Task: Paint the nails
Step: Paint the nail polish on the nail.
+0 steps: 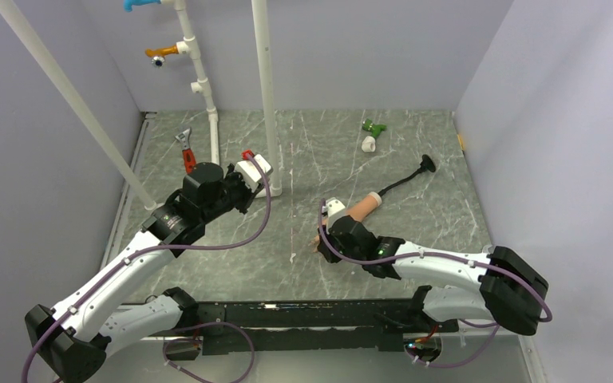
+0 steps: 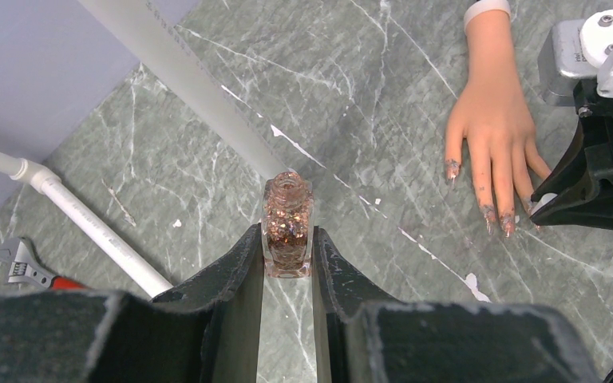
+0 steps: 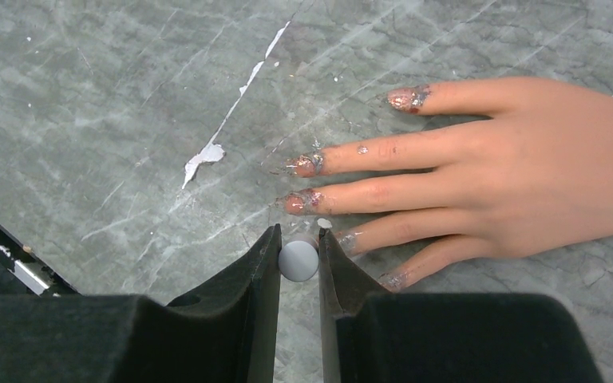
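The peach mannequin hand lies flat, fingers spread toward my right gripper. Its nails carry smeared copper glitter. My right gripper is shut on a small round grey brush cap, seen end-on, right beside the ring finger's nail; the brush itself is hidden. My left gripper is shut on a clear square bottle of copper glitter polish, upright with its neck uncapped, left of the hand. From above, the right gripper covers part of the hand and the left gripper is near the white post.
White pipes rise from the table's back left, with a red-handled wrench beside them. A green piece, a white piece and the hand's black bendy stand lie behind the hand. White paint chips dot the marble surface.
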